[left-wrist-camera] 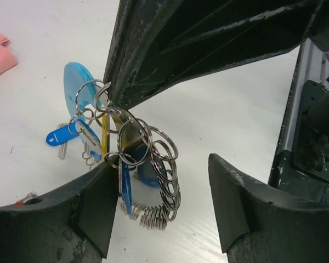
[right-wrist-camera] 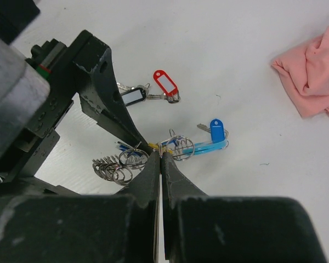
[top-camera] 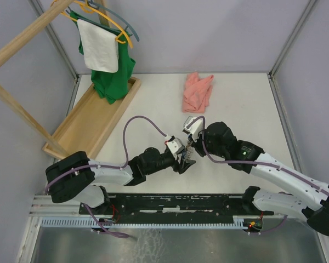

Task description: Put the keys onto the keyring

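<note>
R pincer was closed tight, tips nipping one wire loop at the top of the keyring. The rest of the ring bunch hung below the tips as a fanned stack of silver split rings. L pincer was wide apart, one finger on each side of the bunch. The near finger was just beside the rings, contact not resolvable; the other was well apart from them. L held nothing. Keyring's light-blue tag sat behind the pinch point w/ a ring overlapping it. A yellow tag showed edge-on inside the bunch. Blue-tagged key lay next to the light-blue tag; couldn't tell whether it was threaded on. Red-tagged key and black-tagged key lay loose on the table, side by side w/ metal ends close, apart from the keyring and beyond the L pincer's finger. Pink cloth was crumpled further out on the table, well apart from the keys. In the top view both arms met mid-table, near the front edge, wrists angled toward each other.
</note>
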{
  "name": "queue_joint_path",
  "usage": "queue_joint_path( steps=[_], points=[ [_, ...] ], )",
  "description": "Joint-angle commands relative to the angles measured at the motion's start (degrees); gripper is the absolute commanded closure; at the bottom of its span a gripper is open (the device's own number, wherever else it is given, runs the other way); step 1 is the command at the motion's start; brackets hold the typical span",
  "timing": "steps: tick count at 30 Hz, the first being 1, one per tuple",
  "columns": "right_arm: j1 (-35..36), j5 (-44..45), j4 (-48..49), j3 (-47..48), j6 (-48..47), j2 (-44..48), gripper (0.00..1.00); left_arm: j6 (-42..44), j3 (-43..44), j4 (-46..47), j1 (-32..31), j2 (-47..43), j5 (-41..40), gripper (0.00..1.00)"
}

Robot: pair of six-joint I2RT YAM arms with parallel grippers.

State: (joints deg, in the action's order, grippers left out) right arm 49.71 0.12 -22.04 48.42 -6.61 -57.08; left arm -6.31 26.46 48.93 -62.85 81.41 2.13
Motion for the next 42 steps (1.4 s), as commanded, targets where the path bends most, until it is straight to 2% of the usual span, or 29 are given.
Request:
queue_joint_path(
  steps=[1,11,15,18,28,32,36,39,42],
  points=[
    [0.8,3.5,1.7,4.2,2.8,-0.6,0.98,2.6,-0.8,8.4,-0.5,2.5,-4.6,0.31],
    [0.8,5.6,-0.4,5.2,3.8,0.2,0.95,3.3,-4.3,11.2,-0.6,2.1,-4.6,0.58],
    [0.8,5.1,-1.1,6.0,5.3,-0.7,0.92,3.5,-4.4,10.3,-0.6,0.8,-4.0,0.78],
    [0.8,5.1,-1.6,6.6,6.1,-0.9,0.87,3.7,-4.0,8.6,-0.6,-0.2,-3.7,0.95],
    [0.7,4.8,-1.7,4.9,4.5,5.5,0.59,-0.5,-2.7,-2.3,-0.6,-6.7,-4.3,0.97],
    [0.7,4.2,-0.6,3.7,10.8,6.5,0.51,-3.9,-3.6,-2.2,-0.5,-8.6,-6.3,0.97],
    [0.7,2.6,-1.7,3.6,17.0,5.7,0.50,-6.8,-2.6,-2.9,-0.5,-9.0,-6.8,0.97],
    [0.7,-0.9,-1.8,2.1,12.6,6.1,0.50,-8.4,-1.4,-5.4,-0.5,-9.2,-5.8,0.97],
    [0.7,-3.9,-1.1,-1.5,2.0,8.4,0.50,-8.6,-0.4,-8.9,-0.5,-10.3,-4.2,0.97]
  ],
)
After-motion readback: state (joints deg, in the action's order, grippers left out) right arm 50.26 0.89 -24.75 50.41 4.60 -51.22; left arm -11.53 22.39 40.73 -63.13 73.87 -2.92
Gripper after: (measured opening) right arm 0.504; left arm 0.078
